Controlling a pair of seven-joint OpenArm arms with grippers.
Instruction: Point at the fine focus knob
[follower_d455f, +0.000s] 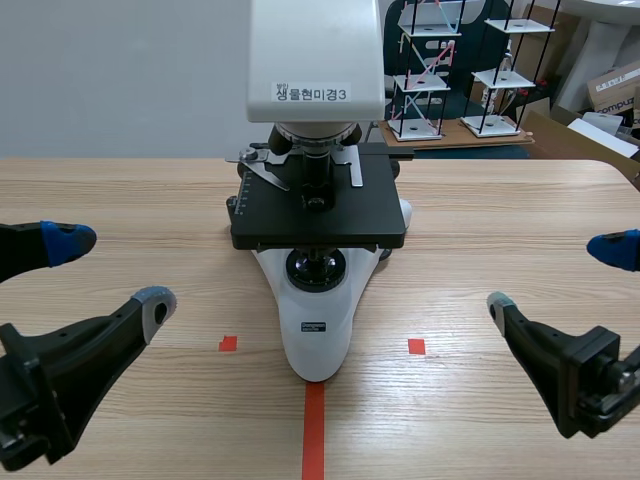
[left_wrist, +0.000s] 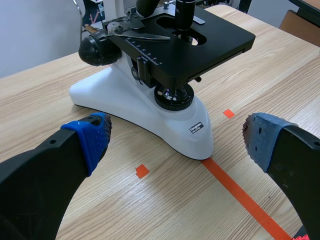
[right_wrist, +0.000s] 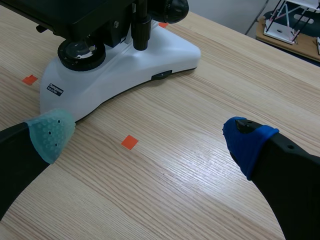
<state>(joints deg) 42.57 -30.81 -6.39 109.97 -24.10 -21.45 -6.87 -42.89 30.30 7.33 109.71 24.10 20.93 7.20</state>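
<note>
Now both grippers stand wide and empty: left gripper (follower_d455f: 110, 270) and right gripper (follower_d455f: 555, 275), each well apart from the microscope (follower_d455f: 315, 330). The fine focus knob (left_wrist: 96, 49) sits low on the microscope's flank, behind the stage (follower_d455f: 320, 215). We judge two risks: a finger clipping the stage edge on approach, or pointing at the wrong control. In the scene view the stage masks the knob, while the left wrist view shows it plainly.
</note>
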